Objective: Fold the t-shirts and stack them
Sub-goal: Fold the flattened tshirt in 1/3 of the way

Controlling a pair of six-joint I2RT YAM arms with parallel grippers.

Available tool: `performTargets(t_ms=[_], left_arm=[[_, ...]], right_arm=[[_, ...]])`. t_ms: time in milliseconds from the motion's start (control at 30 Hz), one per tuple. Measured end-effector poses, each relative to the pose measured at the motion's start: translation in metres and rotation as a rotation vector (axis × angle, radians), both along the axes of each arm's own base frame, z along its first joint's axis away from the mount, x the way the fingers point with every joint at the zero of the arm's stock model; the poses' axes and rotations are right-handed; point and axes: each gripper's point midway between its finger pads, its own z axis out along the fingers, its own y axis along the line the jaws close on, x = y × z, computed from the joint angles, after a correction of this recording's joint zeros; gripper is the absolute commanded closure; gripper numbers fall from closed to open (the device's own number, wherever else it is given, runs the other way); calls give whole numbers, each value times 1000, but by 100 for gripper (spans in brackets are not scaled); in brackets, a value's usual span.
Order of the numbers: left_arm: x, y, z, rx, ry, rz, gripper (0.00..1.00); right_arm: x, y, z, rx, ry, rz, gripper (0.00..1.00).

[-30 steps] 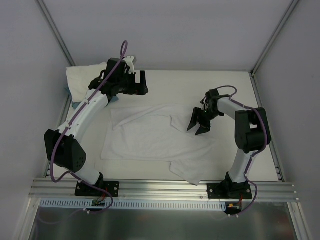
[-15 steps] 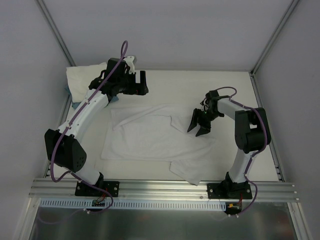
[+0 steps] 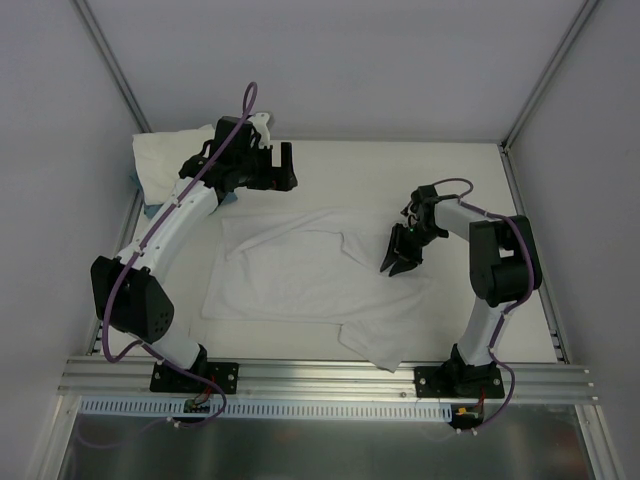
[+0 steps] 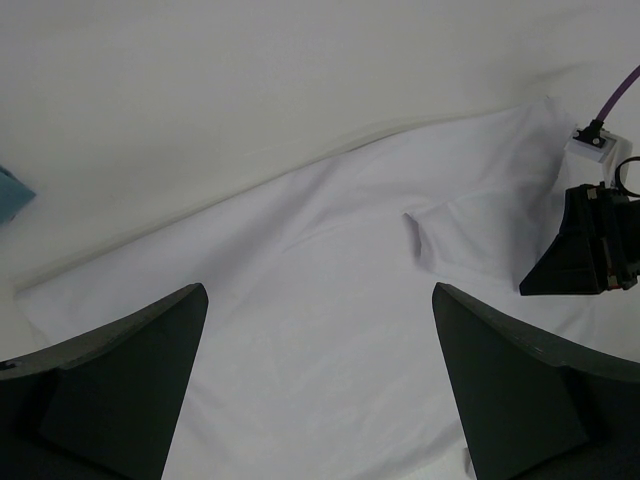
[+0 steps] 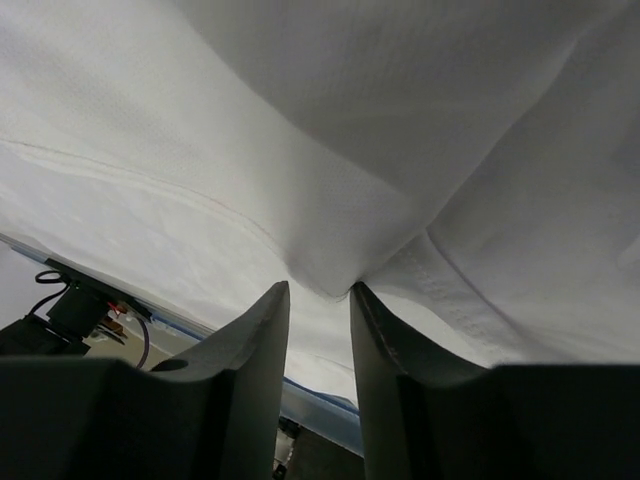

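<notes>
While one white t-shirt (image 3: 300, 275) lies spread across the middle of the tabletop (image 3: 400, 170), its upper part doubled over itself in an uneven flap and one sleeve trailing toward the near edge, the right hand (image 3: 396, 262) sits at the shirt's right border. Seen from the right wrist, its two dark fingers (image 5: 250, 360) stand close together, with a puckered fold of the cloth drawn into the narrow gap between their tips, as it closes on the fabric. A stitched hem runs across the cloth just beside that fold.

The left hand (image 3: 275, 170) hangs above the tabletop at the far left, beyond the shirt's far edge, its fingers (image 4: 130, 380) spread as wide as they go and holding nothing.

In the far left corner rests a pile of folded t-shirts (image 3: 165, 155), white as well. A small teal-blue flat item (image 4: 10, 192) peeks out at that pile's near side.
</notes>
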Motion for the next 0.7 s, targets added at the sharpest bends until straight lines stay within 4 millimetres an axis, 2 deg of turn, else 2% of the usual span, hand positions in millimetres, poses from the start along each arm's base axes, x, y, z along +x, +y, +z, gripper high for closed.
performTargets(t_ms=[67,233,267,567,700], left_arm=[[0,0,0,1,0,-1,1],[0,1,0,10,-6,-9,1],[0,1,0,12,-7,-11,1],[0,1,0,18,-11,-16,1],[0,1,0,21,-12,-18,1]], right_arm=[[1,0,0,0,-2,0,71],[2,0,0,0,-9,1,98],[2,0,-1,-1,-11,1,100],[1,-4,-2,-27,-8,-1,100],[3,-11,5,-48,-12,-2,100]])
